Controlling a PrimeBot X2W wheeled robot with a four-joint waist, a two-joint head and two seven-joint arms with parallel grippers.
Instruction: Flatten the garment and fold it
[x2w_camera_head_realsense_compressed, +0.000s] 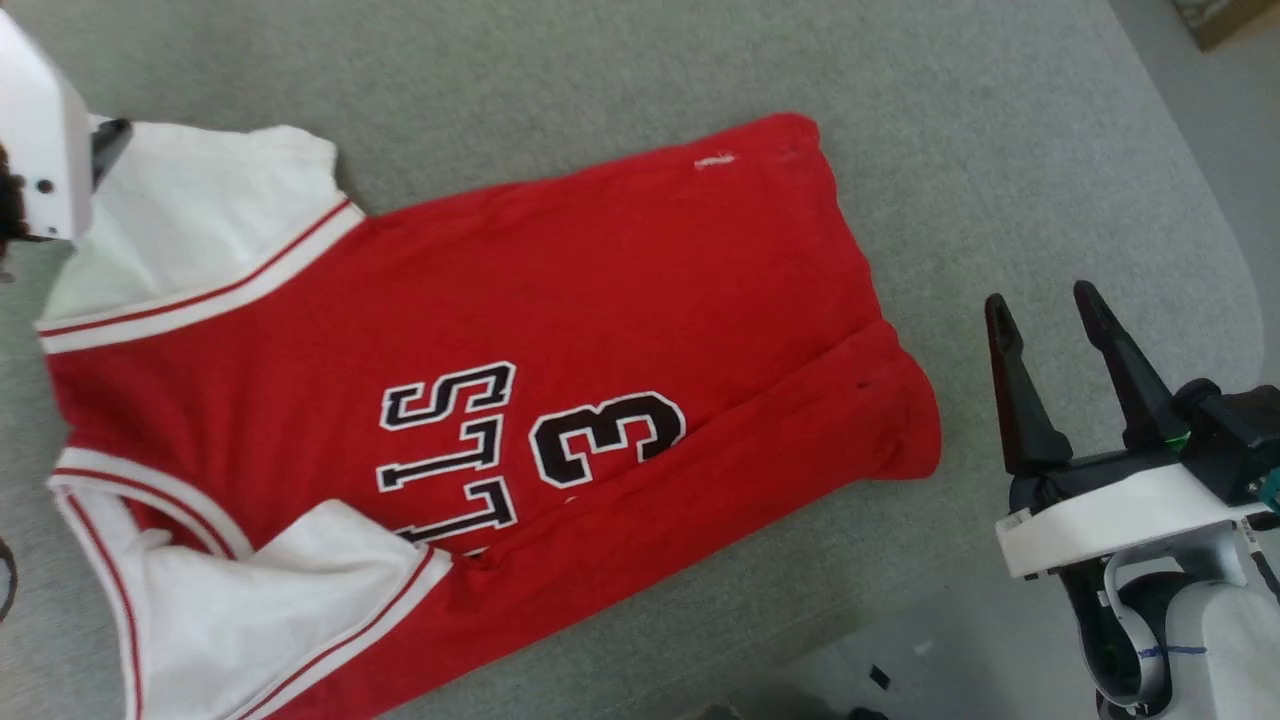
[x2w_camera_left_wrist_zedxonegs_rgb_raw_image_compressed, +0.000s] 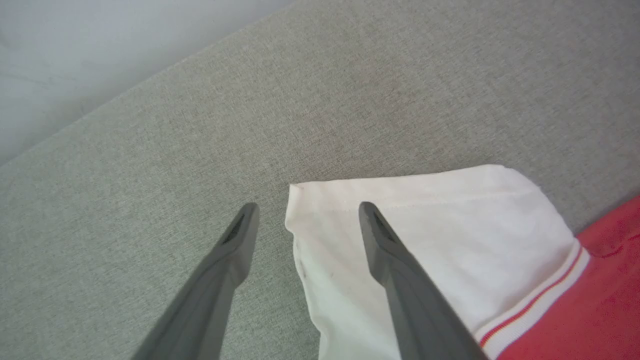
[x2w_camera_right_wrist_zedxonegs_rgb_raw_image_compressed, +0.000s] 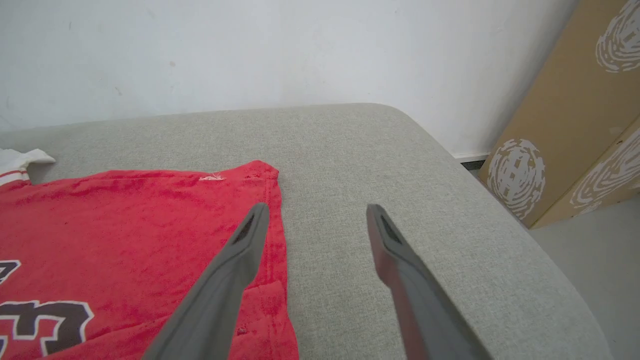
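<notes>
Left arm's white casing (x2w_camera_head_realsense_compressed: 40, 130) sits at 10 o'clock in the head view, over the far sleeve (x2w_camera_head_realsense_compressed: 190, 210); in the left wrist view the left tool (x2w_camera_left_wrist_zedxonegs_rgb_raw_image_compressed: 308, 207) is spread wide and holds nothing, one finger (x2w_camera_left_wrist_zedxonegs_rgb_raw_image_compressed: 235, 250) over bare cushion (x2w_camera_left_wrist_zedxonegs_rgb_raw_image_compressed: 350, 100), the other over the white sleeve's corner; whether it touches the cloth I cannot tell. The shirt (x2w_camera_head_realsense_compressed: 600, 330) lies flat on the grey cushion, collar towards 9 o'clock and hem towards 3 o'clock, chest lettering (x2w_camera_head_realsense_compressed: 530, 440) facing up; the near sleeve (x2w_camera_head_realsense_compressed: 260, 610) lies at 7 o'clock; a fold along the shirt's 5 o'clock edge covers part of the lettering. The right tool (x2w_camera_head_realsense_compressed: 1040, 300) stands at 3 o'clock, just beyond the hem and apart from it, fingers wide and empty; in its wrist view one finger (x2w_camera_right_wrist_zedxonegs_rgb_raw_image_compressed: 235, 260) crosses the red hem corner, the other bare cushion. A brown box (x2w_camera_right_wrist_zedxonegs_rgb_raw_image_compressed: 575, 125) leans at 2 o'clock there, by the white wall (x2w_camera_right_wrist_zedxonegs_rgb_raw_image_compressed: 250, 50).
</notes>
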